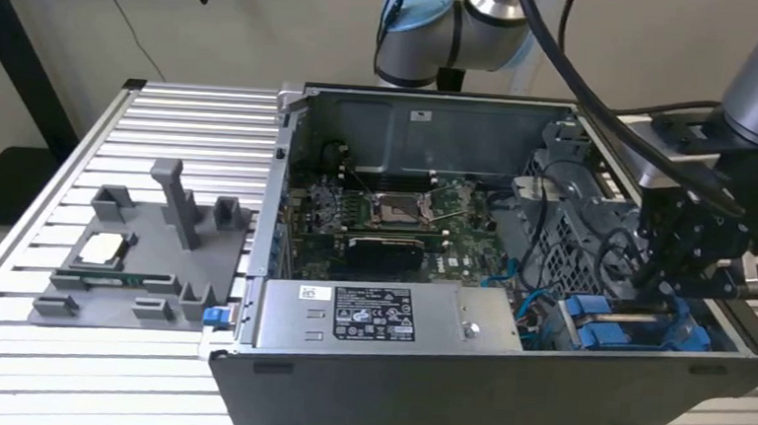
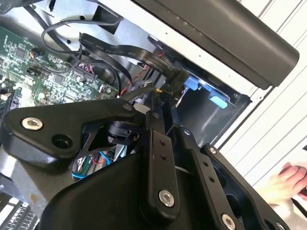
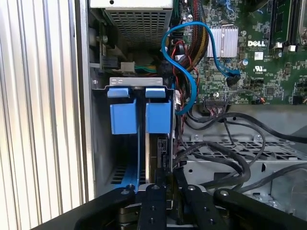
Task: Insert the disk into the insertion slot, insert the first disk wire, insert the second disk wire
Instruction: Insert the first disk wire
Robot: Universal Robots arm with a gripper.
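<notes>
**Gripper at the drive bay, wire end at its tips**

Exterior view. The open dark grey metal computer case (image 1: 473, 396) sits on the ribbed aluminium table (image 1: 28, 349). My black two-finger gripper (image 1: 677, 290) sits low inside the case, at about 4 o'clock from the green motherboard (image 1: 393, 213). It hangs directly over the insertion slot (image 1: 636, 327), a rectangular grey drive bay with bright blue plastic clips. The bay lies at 3 o'clock from the grey labelled power-supply box (image 1: 386, 317). A grey plastic parts fixture (image 1: 152, 258) stands on the table at 9 o'clock from the case, close beside it.

First wrist view. The disk (image 3: 160, 153) is inside the slot, standing edge-on with a blue rail just beside it. I see only its dark narrow end. A bright blue round cable (image 3: 184, 72) loops between board and bay.

Second wrist view. The fingers (image 2: 158, 158) are drawn together at the tips; I read them as closed. A thin black wire with a yellow band (image 2: 144, 92) runs in at the tips, but I cannot tell whether it is pinched. A flat black ribbon cable (image 2: 124, 50) ends near a blue clip. A person's hand (image 2: 283, 184) shows outside the case, by the table slats.
</notes>
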